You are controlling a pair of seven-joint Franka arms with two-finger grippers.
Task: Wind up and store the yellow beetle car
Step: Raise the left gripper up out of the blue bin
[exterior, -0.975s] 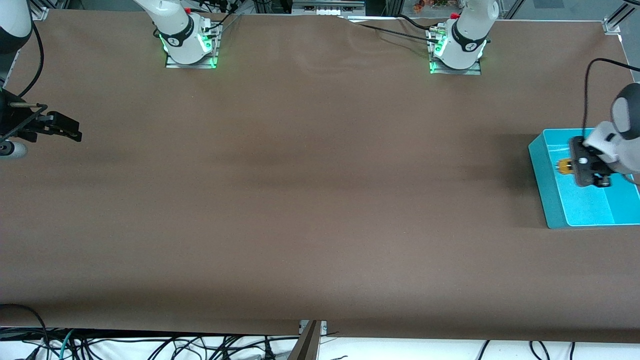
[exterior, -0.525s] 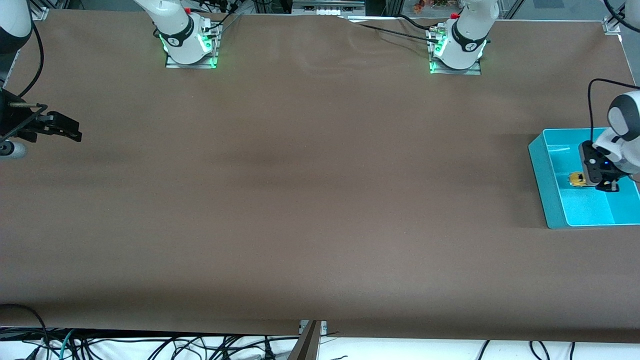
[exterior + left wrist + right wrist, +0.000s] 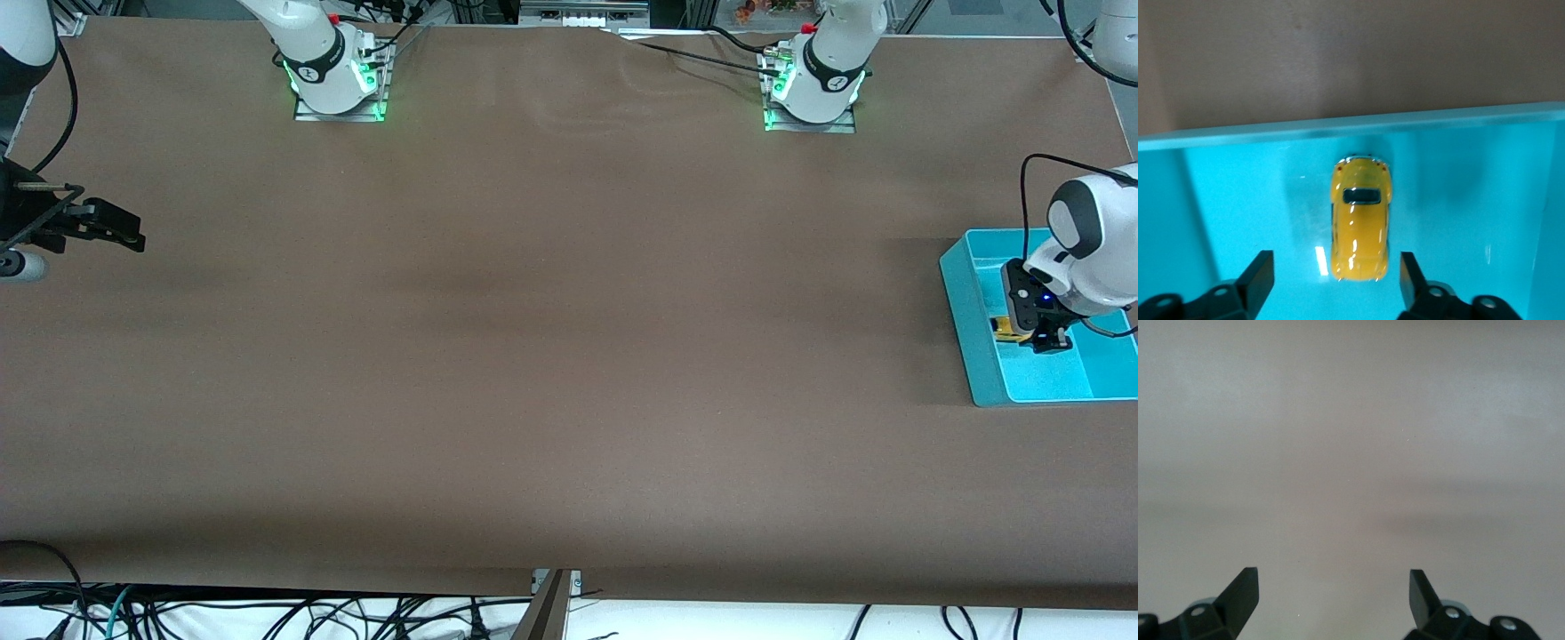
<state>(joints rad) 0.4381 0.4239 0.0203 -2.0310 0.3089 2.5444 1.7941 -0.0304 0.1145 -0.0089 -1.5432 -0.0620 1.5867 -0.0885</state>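
The yellow beetle car (image 3: 1360, 227) lies on the floor of a teal bin (image 3: 969, 329), close to the bin's wall on the right arm's side. In the front view the car (image 3: 1005, 329) shows partly from under the left hand. My left gripper (image 3: 1335, 273) is down in the bin (image 3: 1238, 200) and open. Its fingers stand on either side of the car's front end with a gap on each side. It also shows in the front view (image 3: 1036, 336). My right gripper (image 3: 116, 227) is open and empty and waits over the table at the right arm's end; its wrist view (image 3: 1333, 587) shows only bare table.
The teal bin stands at the left arm's end of the brown table (image 3: 569, 356). The two arm bases (image 3: 333, 76) (image 3: 813, 84) stand along the edge farthest from the front camera. Cables hang below the table's nearest edge.
My left gripper has come down into the bin with the car. The car now rests on the bin floor. The right arm has not moved.
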